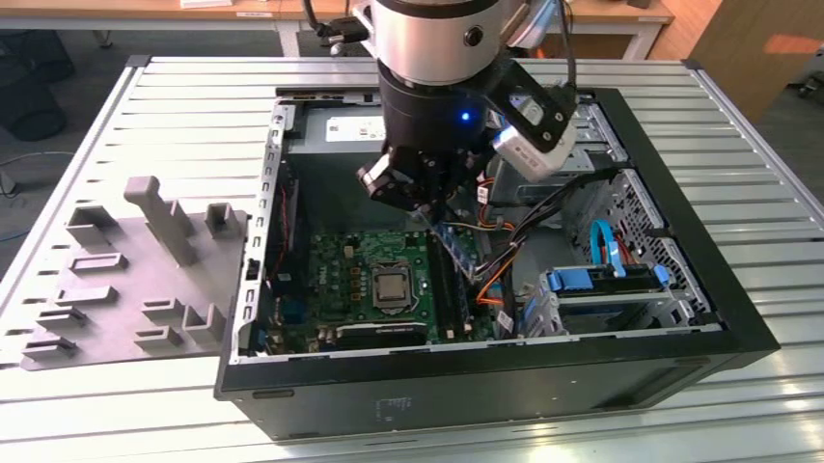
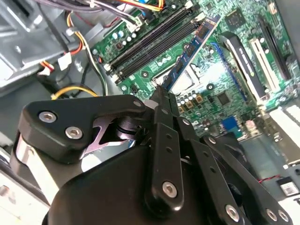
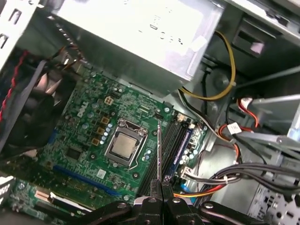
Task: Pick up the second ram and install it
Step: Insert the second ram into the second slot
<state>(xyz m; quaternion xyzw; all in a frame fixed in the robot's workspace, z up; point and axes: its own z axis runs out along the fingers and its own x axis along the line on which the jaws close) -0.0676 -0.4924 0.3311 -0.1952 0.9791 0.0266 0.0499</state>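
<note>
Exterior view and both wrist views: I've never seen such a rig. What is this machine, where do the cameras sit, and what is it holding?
The machine is a single robot arm ending in a black two-fingered pincer. The exterior view looks from off the arm onto a ribbed metal table with an open black computer case lying on it; a grey moulded tray sits at that view's left. Both wrist views come from cameras riding on the arm, looking into the case at the square green motherboard. The pincer is shut on the second ram, a thin blue memory stick, held above the board near the long black slots, not seated in one.
</note>
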